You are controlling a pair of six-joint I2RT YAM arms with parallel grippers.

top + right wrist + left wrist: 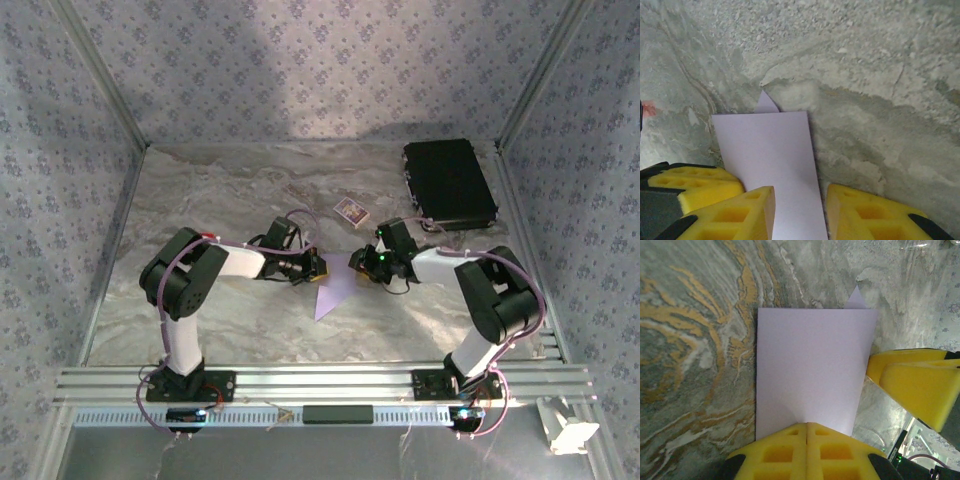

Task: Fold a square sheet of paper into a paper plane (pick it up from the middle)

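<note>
Left gripper (807,424) low, tight on paper (810,370)

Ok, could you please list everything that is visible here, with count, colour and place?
folded paper: one, pale lilac, table centre, between the two arms
patterned card: one, small, just beyond the paper
case: one, black, far right corner
table: one, grey marbled
white object: one, off the table, near right
left fingers: two, yellow, shut on the paper's edge
right fingers: two, yellow, apart, the paper between them
</note>
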